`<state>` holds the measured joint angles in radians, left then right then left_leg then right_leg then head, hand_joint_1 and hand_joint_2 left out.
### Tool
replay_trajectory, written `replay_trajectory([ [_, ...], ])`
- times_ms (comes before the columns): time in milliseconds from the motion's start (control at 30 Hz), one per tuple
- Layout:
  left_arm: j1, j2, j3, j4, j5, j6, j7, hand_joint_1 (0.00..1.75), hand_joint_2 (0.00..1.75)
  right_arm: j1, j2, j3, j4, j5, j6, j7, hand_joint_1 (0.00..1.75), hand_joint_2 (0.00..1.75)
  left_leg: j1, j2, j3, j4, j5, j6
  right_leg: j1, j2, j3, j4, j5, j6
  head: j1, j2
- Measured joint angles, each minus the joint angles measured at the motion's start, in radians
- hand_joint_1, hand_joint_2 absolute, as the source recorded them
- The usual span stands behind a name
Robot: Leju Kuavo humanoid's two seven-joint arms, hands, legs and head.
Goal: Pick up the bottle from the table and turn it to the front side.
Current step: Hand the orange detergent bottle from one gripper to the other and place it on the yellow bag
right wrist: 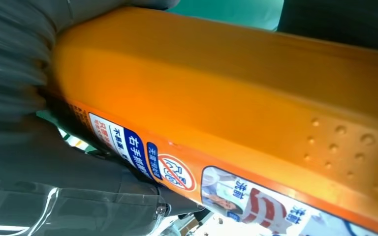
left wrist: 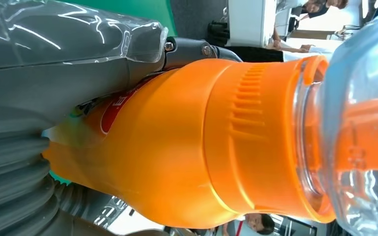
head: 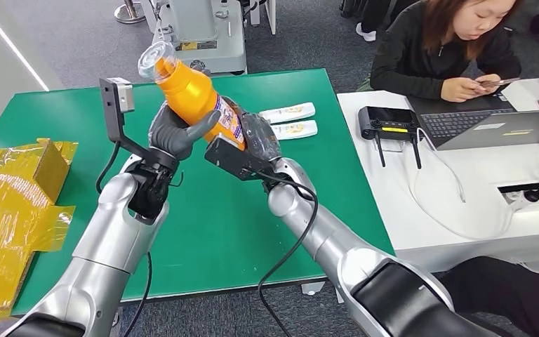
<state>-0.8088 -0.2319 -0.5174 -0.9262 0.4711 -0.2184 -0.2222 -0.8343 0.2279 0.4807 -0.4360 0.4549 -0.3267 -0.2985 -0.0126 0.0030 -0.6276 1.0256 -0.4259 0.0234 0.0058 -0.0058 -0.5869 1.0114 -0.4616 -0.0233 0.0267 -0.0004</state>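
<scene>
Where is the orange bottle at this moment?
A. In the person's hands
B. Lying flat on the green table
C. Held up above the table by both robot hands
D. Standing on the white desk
C: the orange bottle is tilted in the air, gripped by the left hand and the right hand above the green table.

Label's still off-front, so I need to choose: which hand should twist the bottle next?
Probably the left hand: it wraps the orange bottle mid-body, nearer the clear cap, while the right hand holds its base end.

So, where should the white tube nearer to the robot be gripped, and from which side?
Grip the nearer white tube across its narrow middle, coming from above: it lies flat on the green table, close beside the other tube, so its far side has little room.
</scene>
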Motion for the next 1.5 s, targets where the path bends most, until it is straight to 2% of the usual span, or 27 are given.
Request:
replay_trajectory([
  [133,0.002,-0.005,0.0,0.0,-0.021,0.03,-0.043,0.0,1.75,-0.008,0.002,0.001,0.017,0.009,0.0,0.0,1.75,1.75,0.0,0.0,0.0,0.0,0.0,0.0,0.0,0.0,0.0,0.0,0.0,0.0,0.0,0.0],
  [267,0.005,-0.005,0.0,0.0,-0.012,0.032,-0.045,0.0,1.75,-0.009,0.003,0.001,0.03,0.009,-0.004,-0.008,1.75,1.75,0.0,0.0,0.0,0.0,0.0,0.0,0.0,0.0,0.0,0.0,0.0,0.0,0.0,0.0],
  [367,0.006,-0.006,0.001,0.0,-0.011,0.033,-0.05,0.2,1.75,-0.004,0.002,0.001,0.034,0.009,-0.006,-0.016,1.75,1.75,0.0,0.0,0.0,0.0,0.0,0.0,0.0,0.0,0.0,0.0,0.0,0.0,0.0,0.0],
  [433,0.005,-0.006,0.001,0.0,-0.01,0.034,-0.053,0.41,1.75,0.005,0.001,0.001,0.036,0.009,-0.006,-0.019,1.75,1.75,0.0,0.0,0.0,0.0,0.0,0.0,0.0,0.0,0.0,0.0,0.0,0.0,0.0,0.0],
  [500,0.004,-0.005,0.002,0.0,-0.01,0.034,-0.058,0.49,1.75,0.017,-0.002,0.0,0.037,0.01,-0.006,-0.019,1.75,1.75,0.0,0.0,0.0,0.0,0.0,0.0,0.0,0.0,0.0,0.0,0.0,0.0,0.0,0.0],
  [633,0.003,-0.004,0.002,0.0,-0.01,0.038,-0.064,0.27,1.75,0.04,-0.008,-0.001,0.037,0.02,-0.006,-0.014,1.75,1.75,0.0,0.0,0.0,0.0,0.0,0.0,0.0,0.0,0.0,0.0,0.0,0.0,0.0,0.0],
  [667,0.003,-0.004,0.002,0.0,-0.009,0.039,-0.064,0.32,1.75,0.045,-0.009,-0.001,0.037,0.022,-0.006,-0.012,1.75,1.75,0.0,0.0,0.0,0.0,0.0,0.0,0.0,0.0,0.0,0.0,0.0,0.0,0.0,0.0],
  [733,0.003,-0.002,0.002,0.0,-0.008,0.042,-0.064,0.85,1.75,0.052,-0.01,-0.001,0.036,0.023,-0.007,-0.008,1.75,1.75,0.0,0.0,0.0,0.0,0.0,0.0,0.0,0.0,0.0,0.0,0.0,0.0,0.0,0.0],
  [800,0.003,-0.002,0.002,0.0,-0.007,0.046,-0.064,1.48,1.75,0.057,-0.011,-0.001,0.036,0.025,-0.007,-0.005,1.75,1.75,0.0,0.0,0.0,0.0,0.0,0.0,0.0,0.0,0.0,0.0,0.0,0.0,0.0,0.0],
  [900,0.002,-0.002,0.002,0.0,-0.002,0.052,-0.062,1.68,1.75,0.062,-0.012,-0.001,0.031,0.028,-0.007,-0.001,1.75,1.75,0.0,0.0,0.0,0.0,0.0,0.0,0.0,0.0,0.0,0.0,0.0,0.0,0.0,0.0],
  [1267,0.008,0.003,0.002,-0.027,0.072,0.04,-0.004,1.75,1.75,0.072,-0.012,-0.002,0.008,0.039,-0.007,-0.002,1.75,1.75,0.0,0.0,0.0,0.0,0.0,0.0,0.0,0.0,0.0,0.0,0.0,0.0,0.0,0.0],
  [1500,0.013,0.01,0.002,-0.054,0.066,0.041,-0.011,1.75,1.75,0.073,-0.012,-0.006,-0.01,0.016,-0.017,-0.028,1.75,1.75,0.0,0.0,0.0,0.0,0.0,0.0,0.0,0.0,0.0,0.0,0.0,0.0,0.0,0.0],
])
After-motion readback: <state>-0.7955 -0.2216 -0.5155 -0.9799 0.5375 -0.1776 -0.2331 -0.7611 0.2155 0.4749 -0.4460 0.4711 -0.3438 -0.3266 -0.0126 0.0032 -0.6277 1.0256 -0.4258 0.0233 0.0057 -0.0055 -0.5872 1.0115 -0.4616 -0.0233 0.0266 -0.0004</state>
